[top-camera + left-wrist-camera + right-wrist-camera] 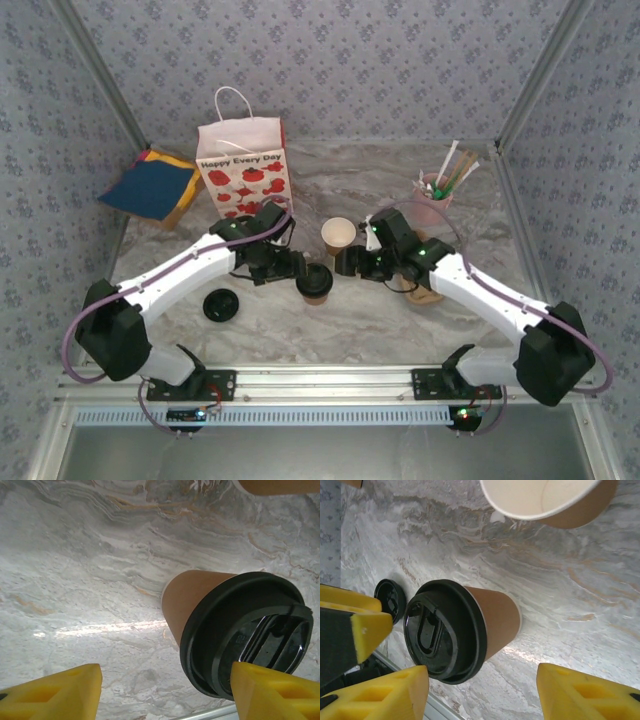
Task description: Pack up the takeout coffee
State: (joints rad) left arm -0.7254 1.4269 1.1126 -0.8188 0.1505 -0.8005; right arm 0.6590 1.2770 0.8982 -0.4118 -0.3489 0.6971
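Takeout coffee [316, 285], a brown cup under a black lid [445, 630], stands mid-bench [380, 330]. The left end effector [165, 680] and right end effector [482, 676] both stand wide astride it, clamping nothing. The paper bag [245, 170] behind reads "Happy Every Day". Lid embossing is illegible. Bare bench lies toward the near edge.

Takeout coffee [492, 617]: brown, black lid [445, 630]
Open cup [338, 238]: brown, cream inside
Table [75, 580]: grey-white marble veining
Bag [245, 170]: white, red fruit print
Walls [350, 60]: blue-grey, small floral
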